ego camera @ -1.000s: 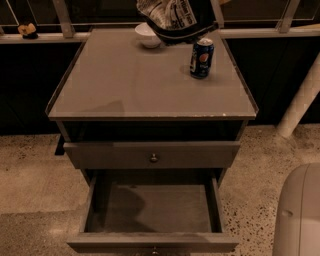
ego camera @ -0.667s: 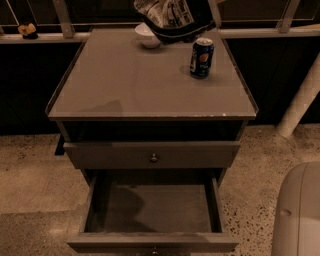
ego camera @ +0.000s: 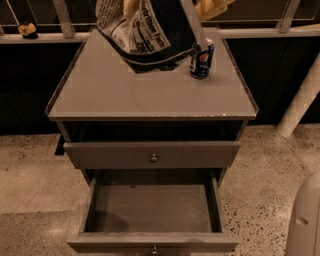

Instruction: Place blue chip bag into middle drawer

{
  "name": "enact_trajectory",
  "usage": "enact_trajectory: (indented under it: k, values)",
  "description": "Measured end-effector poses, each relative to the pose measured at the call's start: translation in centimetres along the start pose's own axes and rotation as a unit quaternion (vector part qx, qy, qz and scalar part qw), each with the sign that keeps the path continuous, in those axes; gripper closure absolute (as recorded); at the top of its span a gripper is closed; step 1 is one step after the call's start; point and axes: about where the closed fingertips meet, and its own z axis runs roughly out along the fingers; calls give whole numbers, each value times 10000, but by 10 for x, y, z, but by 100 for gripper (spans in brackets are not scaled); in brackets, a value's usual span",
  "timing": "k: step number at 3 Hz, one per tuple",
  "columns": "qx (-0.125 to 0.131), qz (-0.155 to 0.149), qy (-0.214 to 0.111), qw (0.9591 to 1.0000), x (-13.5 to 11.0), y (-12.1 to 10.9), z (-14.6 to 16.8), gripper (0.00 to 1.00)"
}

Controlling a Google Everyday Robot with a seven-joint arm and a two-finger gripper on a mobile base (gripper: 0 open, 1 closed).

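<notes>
Camera view, looking down from the front on a grey square-topped cabinet (ego camera: pixel 150 95). Up at the top edge, the two-finger gripper (ego camera: pixel 170 5), mostly cropped. Pale beige fingers (ego camera: pixel 212 7) clamped on the upper part of a crinkled dark-blue foil chip bag (ego camera: pixel 145 32) with white lettering. Bag raised clear of the cabinet top, hanging over its rear centre, bulging down and to the left.

Just right of the bag, on the back right of the top, an upright blue cylindrical soda can (ego camera: pixel 202 59). Bag edge overlapping the can's left side from this angle; contact impossible to judge.

Below the top, a dark open gap, then a shut grey drawer front (ego camera: pixel 100 155) with a small round brass knob (ego camera: pixel 154 158). Under that, the wide shallow grey middle drawer (ego camera: pixel 150 241), pulled out toward the camera, its knob cut by the bottom edge. Bag well apart from this drawer, high above and behind it.

Speckled terrazzo floor (ego camera: pixel 30 170) all around. Slanted white post (ego camera: pixel 300 105) at right. Pale rounded body (ego camera: pixel 305 220) in the lower right corner. Small yellow object (ego camera: pixel 27 30) on the ledge, top left.
</notes>
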Motion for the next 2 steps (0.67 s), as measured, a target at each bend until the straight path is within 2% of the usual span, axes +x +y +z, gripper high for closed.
enact_trajectory:
  k: [2]
  values:
    - [40,-274,-138,9995,14,25,-8,100]
